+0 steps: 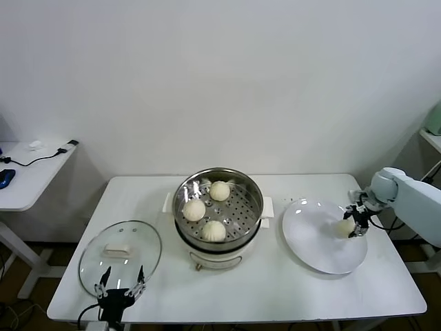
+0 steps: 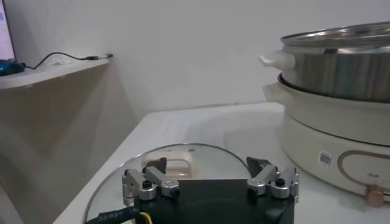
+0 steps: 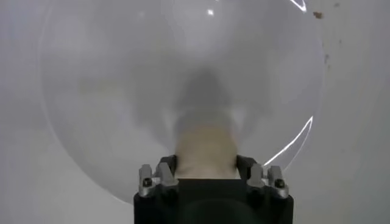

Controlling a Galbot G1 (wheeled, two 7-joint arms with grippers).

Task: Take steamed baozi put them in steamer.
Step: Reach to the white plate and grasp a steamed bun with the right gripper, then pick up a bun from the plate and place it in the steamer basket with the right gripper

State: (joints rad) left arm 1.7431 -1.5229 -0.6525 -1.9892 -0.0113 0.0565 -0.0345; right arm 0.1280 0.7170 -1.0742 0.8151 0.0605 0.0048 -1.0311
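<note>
The steel steamer [image 1: 255, 200] stands mid-table on its white base and holds three baozi [image 1: 220, 190] on the perforated tray. It also shows in the left wrist view [image 2: 341, 73]. The fourth baozi [image 1: 346, 227] is at the right part of the white plate [image 1: 317, 241], between the fingers of my right gripper [image 1: 353, 224]. In the right wrist view the gripper [image 3: 206, 164] is closing on this baozi [image 3: 206, 149], with its shadow on the plate [image 3: 109, 91] beyond. My left gripper [image 1: 121, 281] is open and empty at the front left, by the glass lid.
The glass lid [image 1: 141, 241] with a white handle lies flat at the table's front left, also in the left wrist view [image 2: 183, 155]. A side desk [image 1: 27, 172] with cables stands to the left. The table's right edge is close to the plate.
</note>
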